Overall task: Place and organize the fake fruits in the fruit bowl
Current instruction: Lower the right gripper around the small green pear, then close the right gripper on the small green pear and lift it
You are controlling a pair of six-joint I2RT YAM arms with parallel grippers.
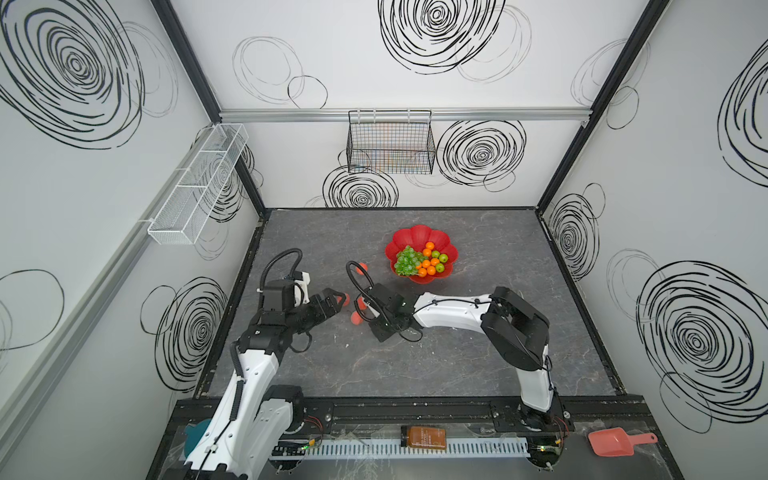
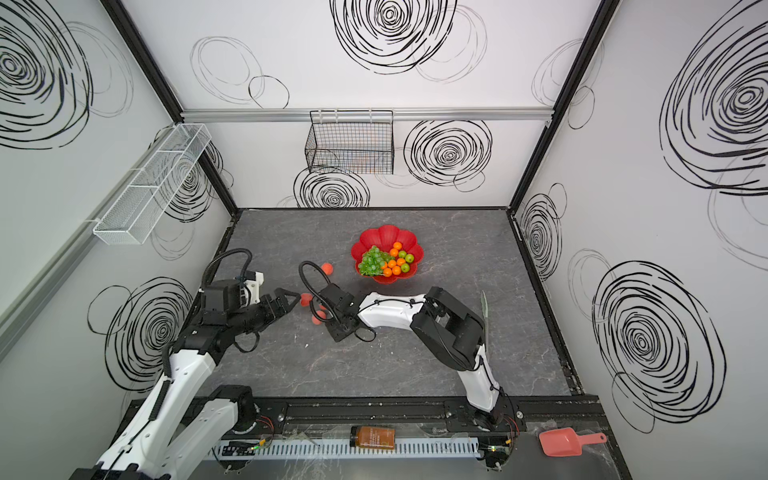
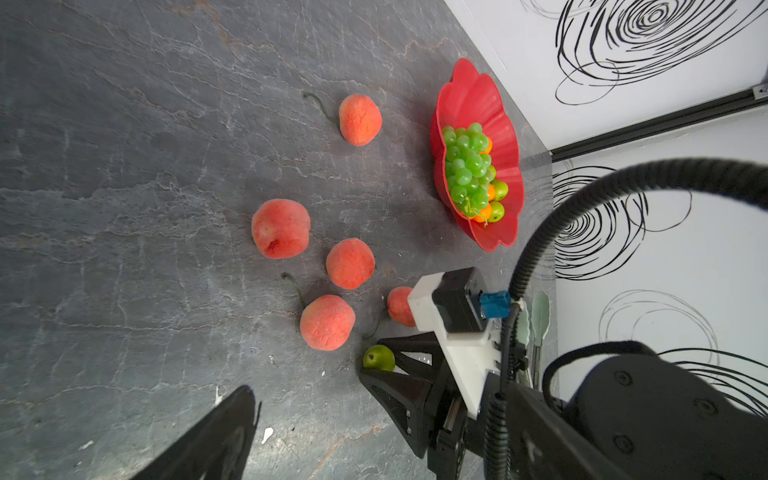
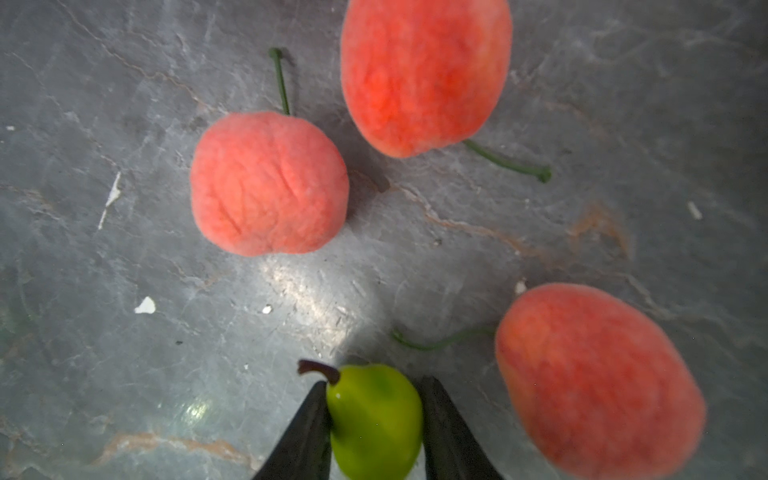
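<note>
The red flower-shaped fruit bowl (image 1: 409, 237) (image 2: 384, 236) (image 3: 473, 95) holds a bunch of green grapes (image 1: 408, 261) (image 3: 465, 166), several oranges (image 1: 430, 266) and green apples (image 1: 443, 258). Several pinkish peaches (image 3: 280, 228) (image 3: 350, 263) (image 3: 327, 322) lie on the table left of the bowl, one further back (image 1: 362, 268). My right gripper (image 4: 374, 382) (image 3: 374, 358) is low among them, shut on a small green apple (image 4: 374, 424) (image 3: 379, 358) with a dark stem. My left gripper (image 1: 341, 301) stands open just left of the peaches, holding nothing.
Pale-green tongs (image 2: 484, 305) (image 3: 540, 316) lie behind the right arm. A black wire basket (image 1: 390, 143) hangs on the back wall and a white mesh rack (image 1: 195, 187) on the left wall. An amber bottle (image 1: 423, 437) and a pink scoop (image 1: 615, 442) sit at the front rail.
</note>
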